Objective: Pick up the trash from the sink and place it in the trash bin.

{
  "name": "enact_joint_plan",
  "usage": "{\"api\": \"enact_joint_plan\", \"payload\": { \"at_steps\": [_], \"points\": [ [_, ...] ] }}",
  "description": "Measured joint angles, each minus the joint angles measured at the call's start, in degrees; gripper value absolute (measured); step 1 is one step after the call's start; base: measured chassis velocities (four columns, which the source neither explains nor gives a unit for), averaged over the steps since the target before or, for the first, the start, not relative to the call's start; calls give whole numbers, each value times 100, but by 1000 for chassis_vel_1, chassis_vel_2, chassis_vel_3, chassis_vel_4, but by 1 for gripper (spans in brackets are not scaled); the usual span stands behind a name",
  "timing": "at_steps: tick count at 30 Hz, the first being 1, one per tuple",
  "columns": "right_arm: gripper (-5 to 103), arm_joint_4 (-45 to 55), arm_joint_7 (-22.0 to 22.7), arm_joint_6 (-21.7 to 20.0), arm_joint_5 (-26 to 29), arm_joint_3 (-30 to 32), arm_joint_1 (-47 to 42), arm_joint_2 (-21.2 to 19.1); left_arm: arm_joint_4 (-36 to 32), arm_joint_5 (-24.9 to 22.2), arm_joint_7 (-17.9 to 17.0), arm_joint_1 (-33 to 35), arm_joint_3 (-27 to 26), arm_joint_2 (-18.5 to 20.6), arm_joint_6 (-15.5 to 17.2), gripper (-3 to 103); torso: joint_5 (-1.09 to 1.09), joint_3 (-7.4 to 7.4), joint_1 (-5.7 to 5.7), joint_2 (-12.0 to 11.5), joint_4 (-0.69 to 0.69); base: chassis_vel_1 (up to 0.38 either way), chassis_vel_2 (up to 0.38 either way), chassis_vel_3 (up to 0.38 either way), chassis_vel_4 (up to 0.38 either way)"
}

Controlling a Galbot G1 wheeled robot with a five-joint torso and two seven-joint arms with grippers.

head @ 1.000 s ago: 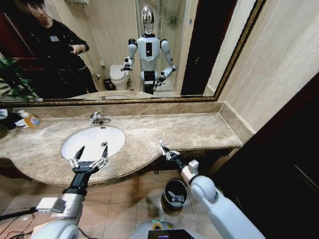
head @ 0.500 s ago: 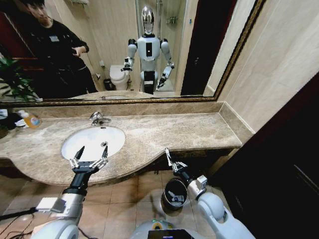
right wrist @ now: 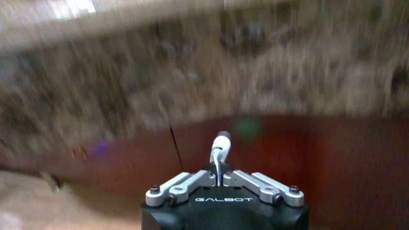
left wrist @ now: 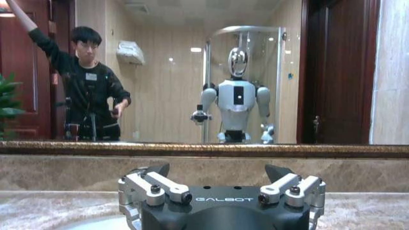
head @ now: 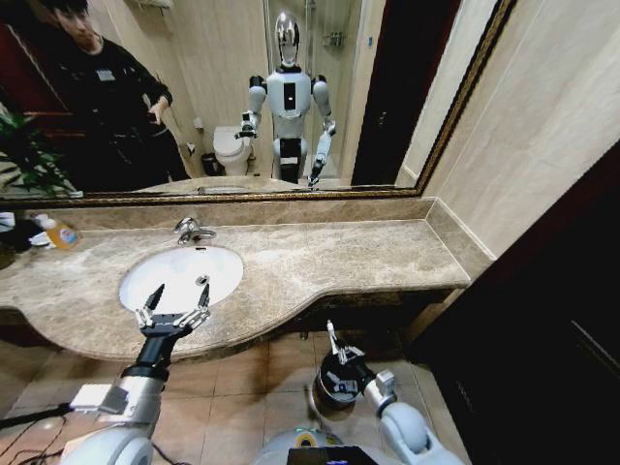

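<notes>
Your right gripper (head: 332, 339), low and centre-right in the head view, is clamped on a thin white piece of trash just above the trash bin (head: 339, 373), presumably for dropping, while your left gripper (head: 174, 302) hangs spread over the sink (head: 184, 271).

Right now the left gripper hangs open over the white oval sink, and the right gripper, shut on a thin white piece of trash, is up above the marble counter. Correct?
Not quite. The right gripper is below the counter's edge, over the small round black trash bin on the floor, as the head view shows. The rest stands: left gripper open over the white oval sink, right shut on a thin white piece of trash.
</notes>
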Motion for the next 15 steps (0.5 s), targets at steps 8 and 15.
{"api": "enact_joint_plan", "payload": {
  "at_steps": [8,15],
  "points": [
    [1,-1844,59,442,-264,-73,542,461,0,0,0,0,1,0,0,100,-2,0,0,0,1,0,0,0,0],
    [1,-2926,169,684,-439,-54,929,685,0,0,0,0,0,0,0,100,-2,0,0,0,0,0,0,0,0]
  ]
}}
